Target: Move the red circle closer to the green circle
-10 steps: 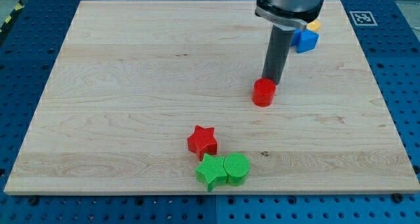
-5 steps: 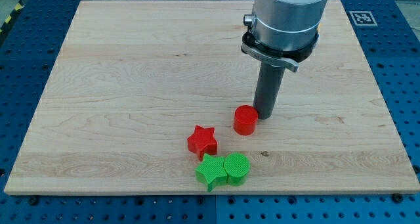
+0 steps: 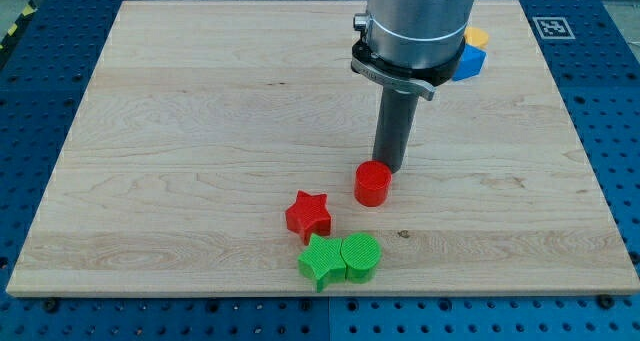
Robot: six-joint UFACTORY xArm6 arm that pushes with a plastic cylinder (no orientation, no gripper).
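Blue perforated metal surrounds a pale wooden worktop (image 3: 200,131), whose grain runs from the view's left to the view's right. A black-and-white marker tag (image 3: 552,27) sits at the worktop's corner at the view's top right. No jaws exist on this arm, so there is nothing open or closed to report; it ends in a dark rod. My tip (image 3: 388,168) stands just behind the red circle (image 3: 372,184), at its upper right edge, touching or nearly so. The red circle lies a little right of centre, apart from the green circle (image 3: 361,257), which sits below it near the worktop's bottom edge. A green star (image 3: 321,262) touches the green circle on its left side, and a red star (image 3: 308,215) sits just above the green star. A blue block (image 3: 466,62) and a yellow block (image 3: 475,36) lie near the top edge, partly hidden by the arm. Wide bare wood fills the whole left half and the right side.
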